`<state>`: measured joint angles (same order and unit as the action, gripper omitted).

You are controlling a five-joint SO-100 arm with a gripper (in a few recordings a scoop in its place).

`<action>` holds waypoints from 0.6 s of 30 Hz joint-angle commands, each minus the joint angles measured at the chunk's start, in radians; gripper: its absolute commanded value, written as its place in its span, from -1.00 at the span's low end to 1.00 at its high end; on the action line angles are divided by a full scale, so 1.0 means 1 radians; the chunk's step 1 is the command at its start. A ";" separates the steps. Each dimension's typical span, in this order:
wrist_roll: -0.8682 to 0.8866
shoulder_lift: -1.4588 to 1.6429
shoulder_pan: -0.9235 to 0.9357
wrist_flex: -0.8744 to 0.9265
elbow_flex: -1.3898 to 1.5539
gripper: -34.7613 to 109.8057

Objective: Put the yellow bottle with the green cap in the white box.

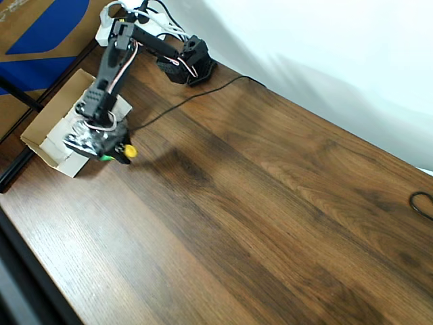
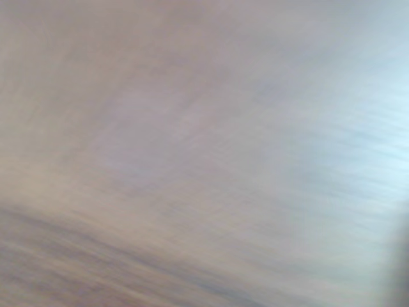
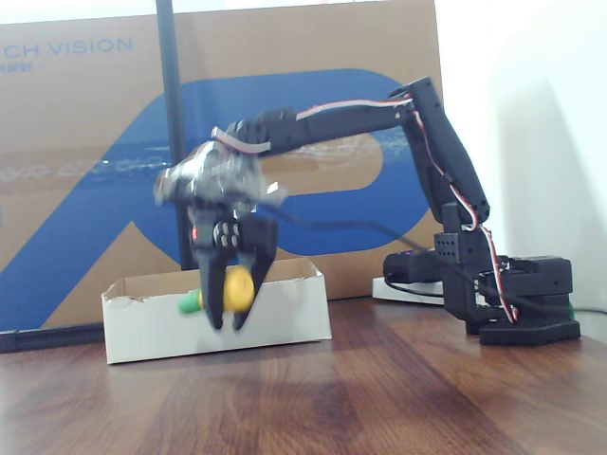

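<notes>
The yellow bottle point(image 3: 236, 284) with its green cap point(image 3: 192, 302) hangs sideways in the air, clamped between the black fingers of my gripper point(image 3: 228, 318). In the fixed view it floats in front of the white box point(image 3: 285, 308), near its upper rim. From overhead, the bottle point(image 1: 129, 151) and my gripper point(image 1: 116, 154) sit just off the right edge of the white box point(image 1: 47, 139), above the wooden table. The wrist view is a grey-brown motion blur.
A big brown-and-blue carton point(image 3: 85, 171) stands behind the box, with a black pole point(image 3: 173, 133) in front of it. The arm's base point(image 1: 189, 64) and a thin black cable point(image 1: 196, 95) sit at the table's far side. Another cable loop point(image 1: 423, 203) lies at the right edge.
</notes>
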<state>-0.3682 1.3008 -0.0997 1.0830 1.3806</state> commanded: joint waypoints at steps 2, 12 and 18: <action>0.011 0.146 0.057 -0.002 -0.002 -0.52; 0.064 0.219 0.221 -0.008 0.012 -0.52; 0.081 0.252 0.310 -0.025 0.040 -0.52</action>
<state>-0.2838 1.4496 0.1703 1.0723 1.4143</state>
